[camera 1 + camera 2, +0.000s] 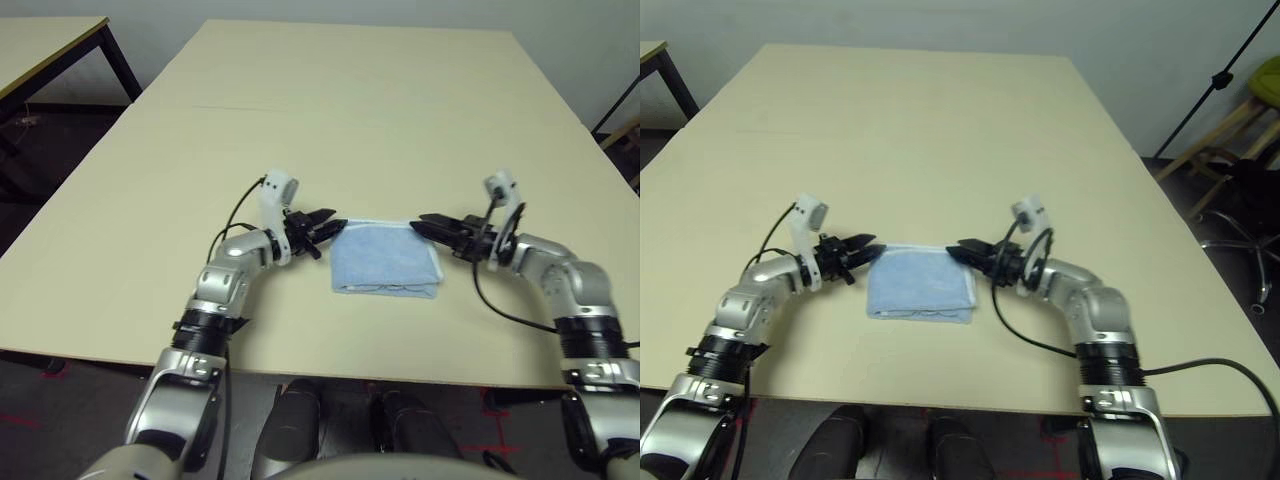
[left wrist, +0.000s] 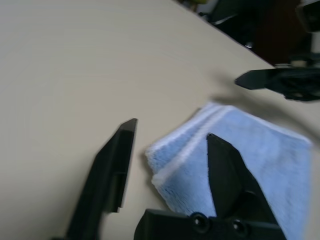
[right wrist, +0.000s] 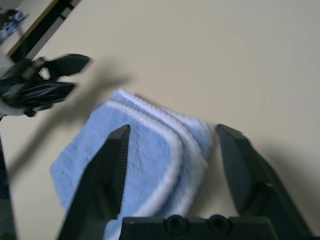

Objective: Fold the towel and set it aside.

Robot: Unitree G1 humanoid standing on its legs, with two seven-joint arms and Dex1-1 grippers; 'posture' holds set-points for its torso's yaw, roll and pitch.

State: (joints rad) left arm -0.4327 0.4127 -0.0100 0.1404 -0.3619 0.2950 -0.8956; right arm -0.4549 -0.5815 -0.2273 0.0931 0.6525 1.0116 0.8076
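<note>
The light-blue towel lies folded into a small rectangle on the beige table, its white-edged layers stacked along the far side. My left gripper hovers at the towel's far left corner, open, with nothing between its fingers. My right gripper is at the far right corner, also open and holding nothing. In the left wrist view the towel sits just beyond the open left gripper, one finger over the layered corner. The right wrist view has the towel's folded corner between the spread fingers of the right gripper.
A second table stands at the far left, across a gap of dark floor. A yellow-green chair and a thin black stand are off the table's right side. Bare tabletop surrounds the towel.
</note>
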